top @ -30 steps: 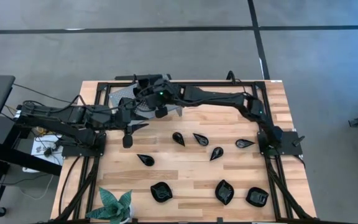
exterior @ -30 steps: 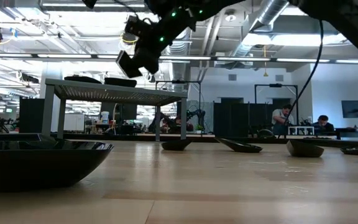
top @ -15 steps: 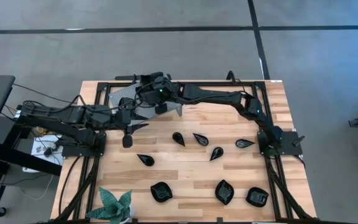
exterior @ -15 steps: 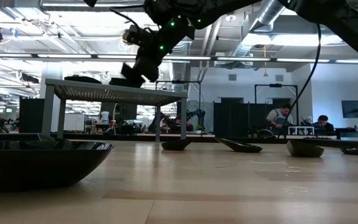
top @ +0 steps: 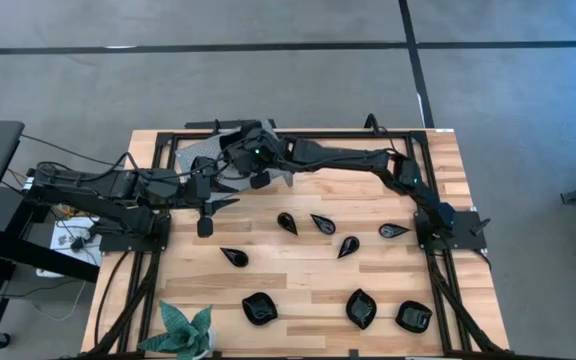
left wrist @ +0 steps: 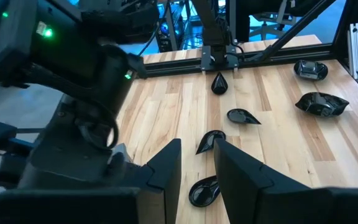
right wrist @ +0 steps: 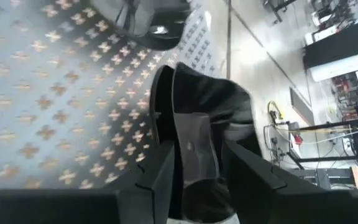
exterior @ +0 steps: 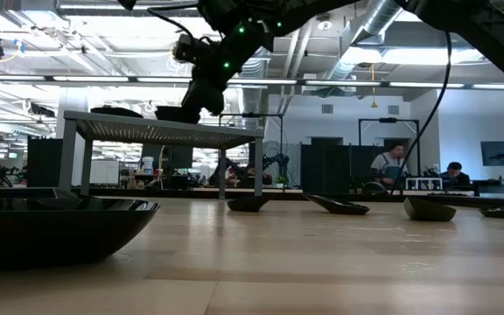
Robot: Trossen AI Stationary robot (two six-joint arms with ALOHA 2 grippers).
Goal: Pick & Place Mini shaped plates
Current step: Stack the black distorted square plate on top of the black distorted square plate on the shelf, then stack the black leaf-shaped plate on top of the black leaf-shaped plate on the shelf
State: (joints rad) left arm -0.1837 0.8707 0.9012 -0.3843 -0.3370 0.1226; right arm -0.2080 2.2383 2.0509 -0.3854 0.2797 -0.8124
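Observation:
My right gripper (right wrist: 197, 165) hovers open over the grey perforated stand (top: 196, 156) at the table's far left. A black mini plate (right wrist: 201, 112) lies on the stand's top (right wrist: 55, 93) between its fingers, and in the low view this plate (exterior: 180, 112) sits just under the gripper (exterior: 198, 94). Another plate (right wrist: 146, 25) rests on the stand beyond it. My left gripper (left wrist: 197, 149) waits open, with nothing in it, beside the stand's near side (top: 224, 203). Several teardrop plates (top: 322, 223) and squarish plates (top: 361, 308) lie on the wooden table.
A green leafy plant (top: 186, 330) stands at the near left edge. A black frame rail (top: 298, 132) runs along the far edge. Bare wood (top: 298, 275) lies between the teardrop row and the near row. People sit at desks in the room behind (exterior: 396, 166).
My right gripper has come down toward the stand's top and a little toward the table's left, carrying the plate. The plate, held tilted above the stand a second ago, now lies on the stand's top.

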